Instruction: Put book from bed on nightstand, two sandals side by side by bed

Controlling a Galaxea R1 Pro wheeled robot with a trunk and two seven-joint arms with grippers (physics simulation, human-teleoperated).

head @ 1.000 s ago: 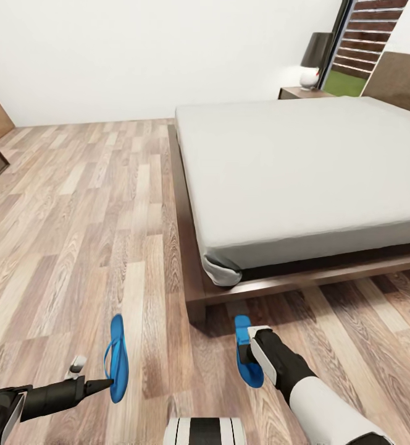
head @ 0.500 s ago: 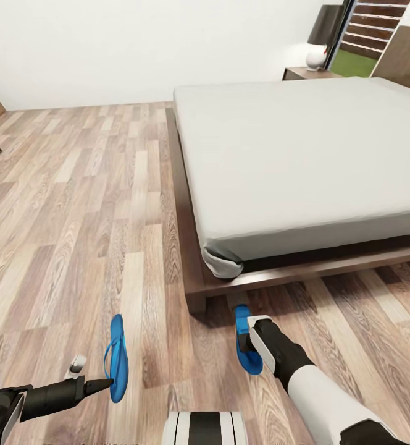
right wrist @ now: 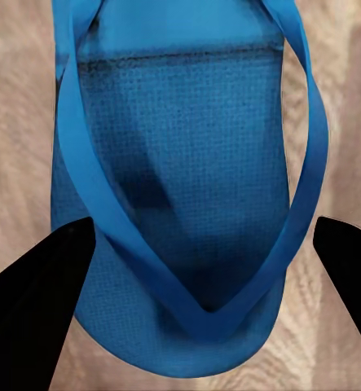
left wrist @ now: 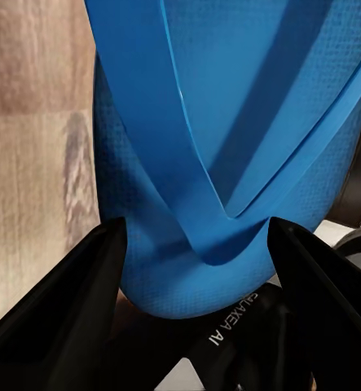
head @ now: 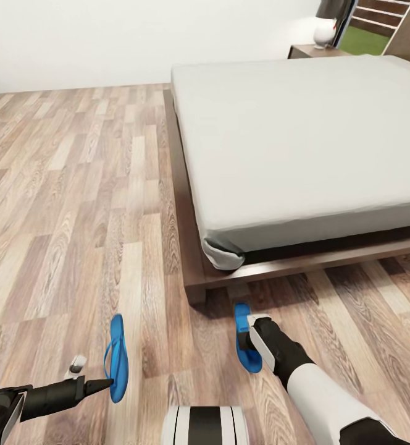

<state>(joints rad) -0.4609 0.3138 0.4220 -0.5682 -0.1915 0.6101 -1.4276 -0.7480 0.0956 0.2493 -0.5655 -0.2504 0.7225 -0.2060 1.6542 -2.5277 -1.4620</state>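
From my head camera, each hand holds a blue sandal (head: 117,357) (head: 242,337) above the wood floor (head: 75,216), near the bed's (head: 291,136) foot corner. Left wrist: my fingers (left wrist: 58,314) clamp the sandal (left wrist: 229,147). Right wrist: fingers (right wrist: 33,301) flank the other sandal (right wrist: 188,179).

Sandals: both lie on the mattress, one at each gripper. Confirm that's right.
Not right. The mattress is bare in the head view; both are down by the wood floor off the bed's corner. The left sandal sits on edge at the left gripper, and the right sandal is at the right gripper.
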